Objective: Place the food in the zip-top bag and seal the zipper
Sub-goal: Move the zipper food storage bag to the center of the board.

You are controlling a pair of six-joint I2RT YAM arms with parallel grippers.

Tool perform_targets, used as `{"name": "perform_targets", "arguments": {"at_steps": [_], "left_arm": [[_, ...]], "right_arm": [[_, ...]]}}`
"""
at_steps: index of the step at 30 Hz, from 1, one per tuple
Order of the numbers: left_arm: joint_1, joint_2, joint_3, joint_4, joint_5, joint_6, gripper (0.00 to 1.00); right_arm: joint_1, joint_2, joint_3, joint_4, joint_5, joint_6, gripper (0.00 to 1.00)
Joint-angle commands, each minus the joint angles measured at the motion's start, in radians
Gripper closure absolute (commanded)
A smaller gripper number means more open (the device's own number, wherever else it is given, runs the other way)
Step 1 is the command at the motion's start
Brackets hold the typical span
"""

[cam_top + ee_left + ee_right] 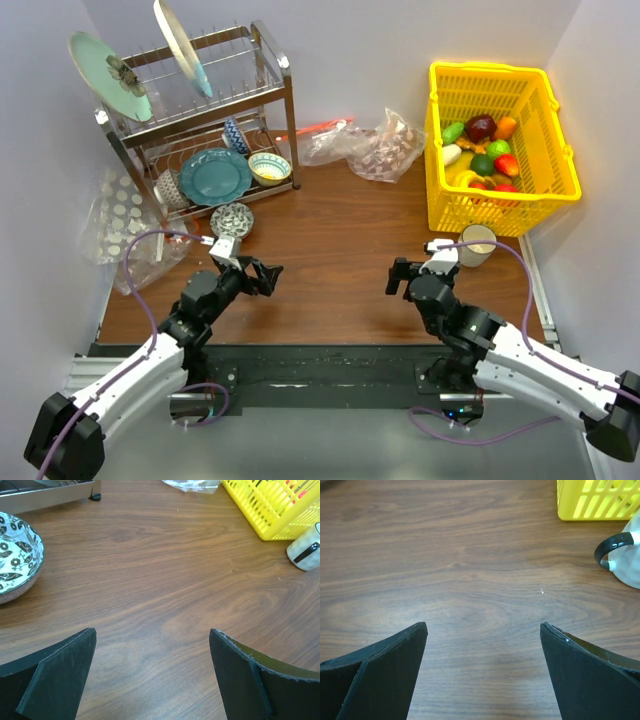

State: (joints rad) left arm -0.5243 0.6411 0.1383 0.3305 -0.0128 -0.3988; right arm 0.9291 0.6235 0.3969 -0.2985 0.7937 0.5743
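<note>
first step pending: left gripper (266, 274) and right gripper (398, 278) both wide, empty; next, reach zip-top bag (330, 141) at top centre

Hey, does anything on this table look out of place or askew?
The teal plate atop the dish rack tilts outward, overhanging its left corner instead of standing upright. The zip-top bag lies crumpled by the back wall. Nothing looks spilled.
</note>
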Motion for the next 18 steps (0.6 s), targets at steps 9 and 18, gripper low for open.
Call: {"name": "perform_targets", "arguments": {"at_steps": [9, 18], "left_arm": [[-0.003, -0.057, 0.012, -0.004, -0.087, 0.005, 0.00], [-0.003, -0.031, 0.017, 0.037, -0.026, 0.021, 0.01]], "right_arm": [[0.001, -0.030, 0.120, -0.103, 0.001, 0.032, 0.02], [0.002, 0.206, 0.460, -0.125, -0.021, -0.088, 0.01]]}}
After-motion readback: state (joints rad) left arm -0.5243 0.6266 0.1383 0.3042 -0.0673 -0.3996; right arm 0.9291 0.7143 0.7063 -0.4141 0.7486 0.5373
